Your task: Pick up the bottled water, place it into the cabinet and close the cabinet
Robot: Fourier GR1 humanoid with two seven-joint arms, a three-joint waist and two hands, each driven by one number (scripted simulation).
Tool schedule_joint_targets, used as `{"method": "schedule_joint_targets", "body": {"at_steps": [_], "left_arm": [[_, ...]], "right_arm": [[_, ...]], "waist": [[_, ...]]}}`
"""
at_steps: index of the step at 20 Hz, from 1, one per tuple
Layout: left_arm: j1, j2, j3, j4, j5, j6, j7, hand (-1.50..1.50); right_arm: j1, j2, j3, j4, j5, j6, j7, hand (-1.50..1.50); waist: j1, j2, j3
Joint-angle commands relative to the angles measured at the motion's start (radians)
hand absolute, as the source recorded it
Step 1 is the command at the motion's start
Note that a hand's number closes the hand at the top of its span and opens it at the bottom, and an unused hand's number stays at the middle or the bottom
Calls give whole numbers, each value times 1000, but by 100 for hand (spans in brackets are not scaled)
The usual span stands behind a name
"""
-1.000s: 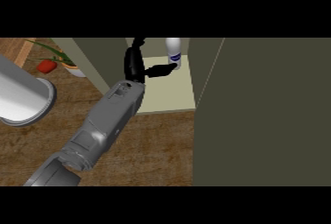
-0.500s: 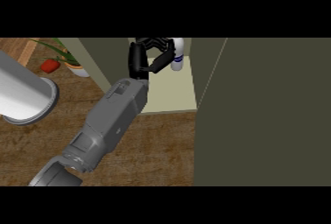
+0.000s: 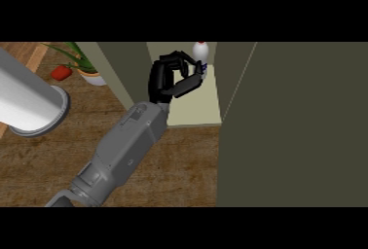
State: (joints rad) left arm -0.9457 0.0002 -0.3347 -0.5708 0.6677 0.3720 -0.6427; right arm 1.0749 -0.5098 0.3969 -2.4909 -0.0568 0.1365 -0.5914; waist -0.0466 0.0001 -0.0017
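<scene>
**Bottle on the shelf, door next**

Our left hand (image 3: 171, 80) hangs inside the cabinet (image 3: 302, 121), fingers curled around the bottle. Between its fingertips the bottled water (image 3: 200, 54) stands upright on the pale shelf (image 3: 194, 109). We should let go and draw straight back, clear of the smooth white bottle, before swinging the flat olive door.
</scene>
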Motion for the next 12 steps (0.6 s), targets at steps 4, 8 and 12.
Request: {"method": "schedule_joint_targets", "body": {"at_steps": [4,8,12], "left_arm": [[218,0,-193,-271,117,-109,49,-150],[373,0,-324,-459,143,-108,70,-150],[556,30,-365,-605,69,-35,54,-150]], "right_arm": [[48,-1,51,-156,43,-37,68,-150],[64,1,53,-171,37,-64,78,-150],[102,-3,125,-189,107,-88,51,-150]], "waist": [[25,-11,-1],[44,-14,-1],[65,-17,-1]]}}
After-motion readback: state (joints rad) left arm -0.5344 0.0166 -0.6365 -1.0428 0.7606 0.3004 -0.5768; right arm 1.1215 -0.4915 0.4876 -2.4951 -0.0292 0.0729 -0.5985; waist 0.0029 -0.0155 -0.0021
